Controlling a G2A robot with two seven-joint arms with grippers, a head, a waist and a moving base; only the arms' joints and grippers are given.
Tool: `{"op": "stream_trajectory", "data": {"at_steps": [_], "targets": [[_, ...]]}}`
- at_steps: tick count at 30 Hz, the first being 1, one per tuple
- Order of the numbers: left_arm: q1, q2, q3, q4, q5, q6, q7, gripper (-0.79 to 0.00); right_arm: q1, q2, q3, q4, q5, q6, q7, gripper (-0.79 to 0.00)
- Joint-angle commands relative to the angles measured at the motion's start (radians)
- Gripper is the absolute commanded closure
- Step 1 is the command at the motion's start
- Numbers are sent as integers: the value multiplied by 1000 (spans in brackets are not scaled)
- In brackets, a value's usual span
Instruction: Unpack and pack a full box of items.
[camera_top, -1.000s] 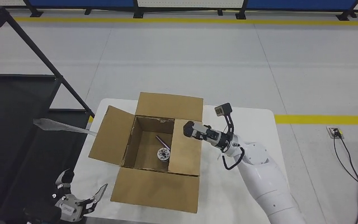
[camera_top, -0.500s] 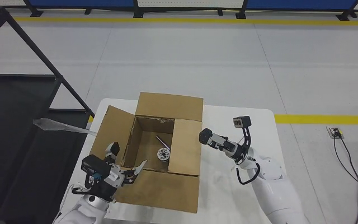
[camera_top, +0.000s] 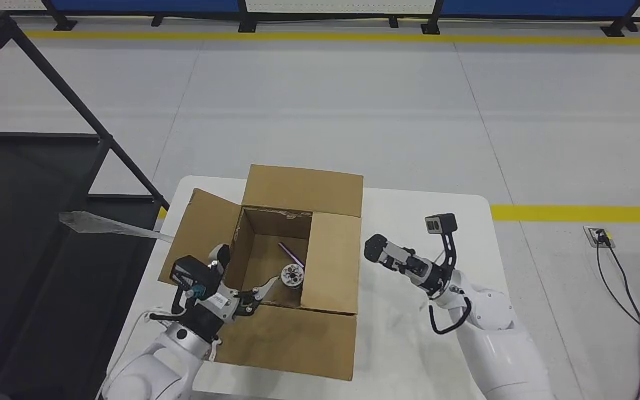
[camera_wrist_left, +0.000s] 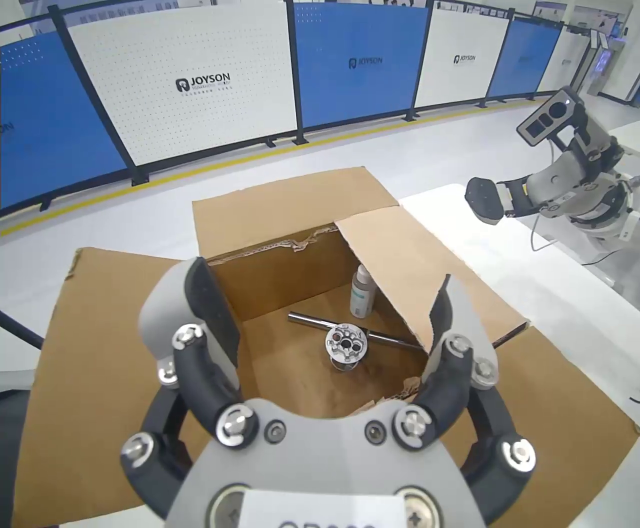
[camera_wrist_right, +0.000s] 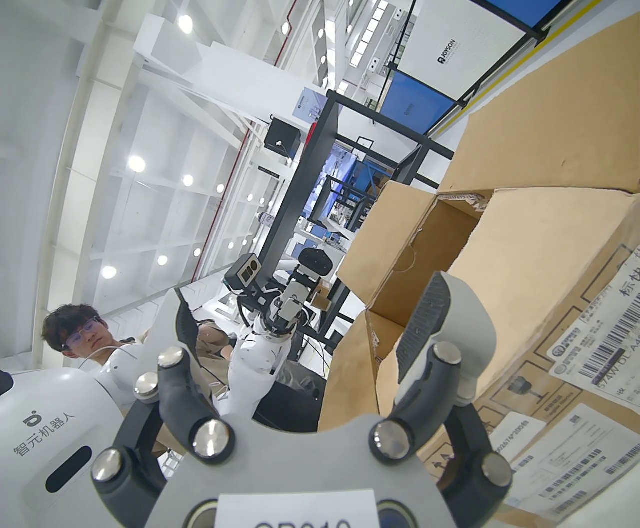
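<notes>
An open cardboard box (camera_top: 285, 340) stands on the white table (camera_top: 440, 215), its right flap folded in over part of the opening and the other flaps folded out. On its floor lie a round metal part (camera_wrist_left: 345, 345), a thin metal rod (camera_wrist_left: 305, 318) and a small upright bottle (camera_wrist_left: 361, 295); the part (camera_top: 291, 275) and rod (camera_top: 291, 251) show from above too. My left gripper (camera_top: 241, 287) hovers open over the box's near-left rim, its fingers (camera_wrist_left: 200, 295) wide apart and holding nothing. My right gripper (camera_top: 375, 248) hangs open just outside the right flap (camera_top: 335, 260), also holding nothing. Seen from the right wrist, the box wall (camera_wrist_right: 540, 240) is close to the right gripper (camera_wrist_right: 310, 320).
A black metal frame (camera_top: 110, 150) and dark panel stand off the table's left side, and a grey strip (camera_top: 105, 227) pokes in toward the left flap. Bare tabletop lies to the right of the box (camera_top: 400, 330).
My left arm came up from the table's near-left corner to the box's near-left rim. My right gripper drew back from the right flap toward the right.
</notes>
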Motion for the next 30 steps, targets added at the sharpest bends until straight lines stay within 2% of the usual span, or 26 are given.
{"op": "stream_trajectory", "data": {"at_steps": [1, 6, 8, 15, 21, 30], "targets": [[-28, -4, 16, 24, -109, 27, -50, -785, -7, 1, 2, -13, -7, 12, -26, -785], [-174, -16, 72, 112, -341, 148, -317, -785, -29, 9, 29, -47, 37, -11, -61, -785], [-231, -20, 118, 146, -333, 171, -379, -785, -31, 14, 46, -47, 60, -15, -56, -785], [-411, -39, 220, 309, -580, 245, -625, -785, -37, 33, 92, -54, 69, -10, -45, -785], [-495, -47, 259, 417, -706, 241, -718, -785, -53, 46, 116, -58, 80, -12, -45, -785], [-544, -53, 299, 483, -820, 214, -760, -785, -48, 56, 114, -52, 86, -8, -53, -785]]}}
